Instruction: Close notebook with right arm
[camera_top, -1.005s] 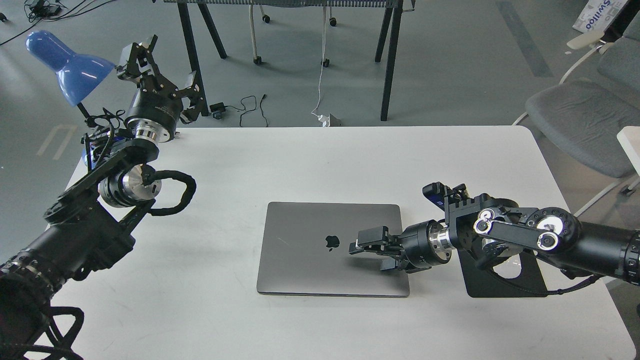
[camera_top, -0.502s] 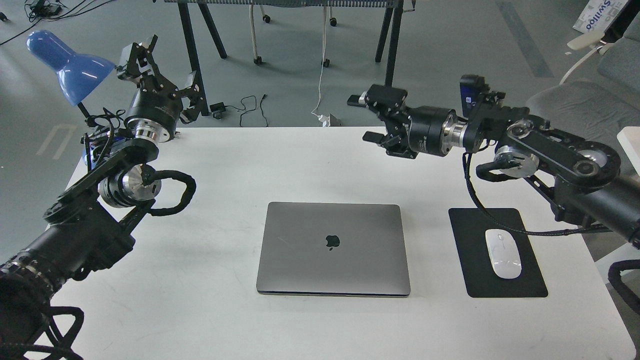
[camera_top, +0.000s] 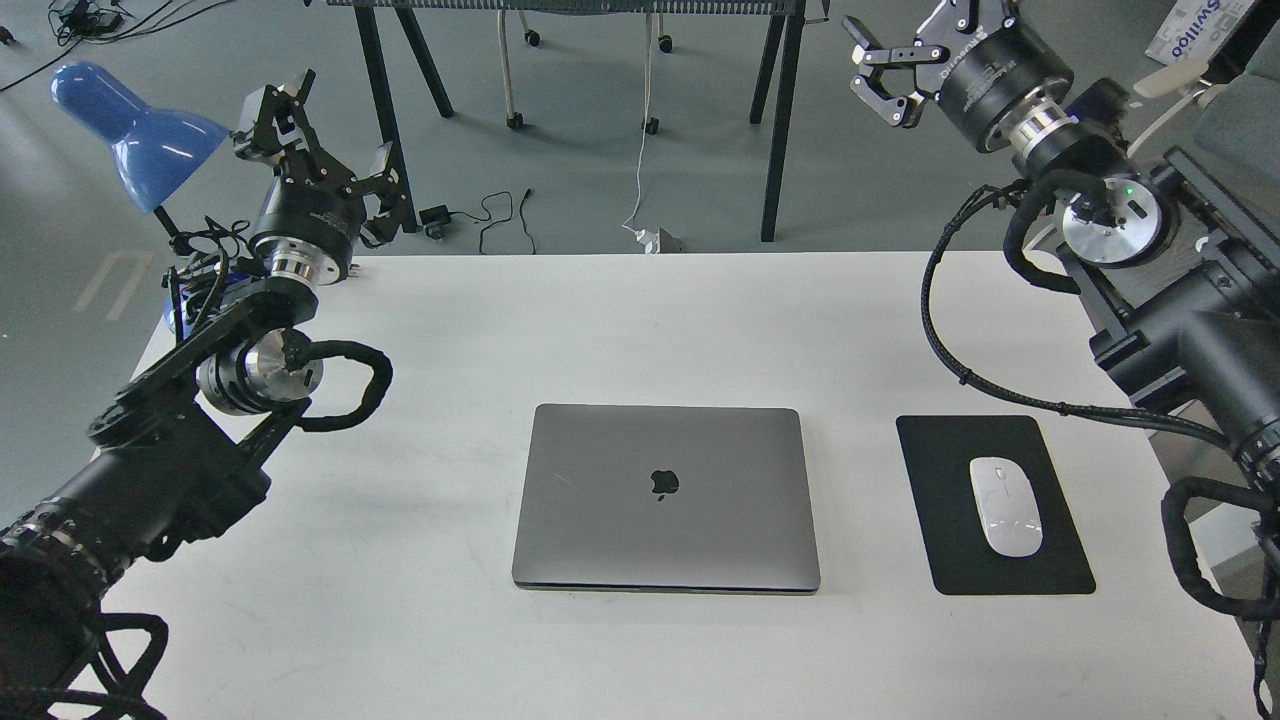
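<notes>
Since a second ago your right gripper (camera_top: 885, 70) has come off the lid and swung up and back, well above the far right corner of the table (camera_top: 640, 330), its fingers spread apart around nothing. Your left gripper (camera_top: 320, 140) hangs just where it was beside the blue lamp (camera_top: 140, 130), fingers likewise apart and empty. Below, the notebook (camera_top: 665, 497) lies flat in the middle of the table towards the near edge, lid down, logo up, with only a thin seam along its front, so you can judge the closing done. Should you need to touch it again, treat it as a stiff, fairly heavy metal slab with a smooth, slippery skin; press on the flat of the lid rather than pinching a thin edge, and press gently, since the screen beneath is fragile. Just right of it sits the mouse pad (camera_top: 950, 550) with the white mouse (camera_top: 1005, 505) on it. Beyond the white tabletop you see grey floor, trestle legs, loose cables and a grey chair (camera_top: 1160, 240).
</notes>
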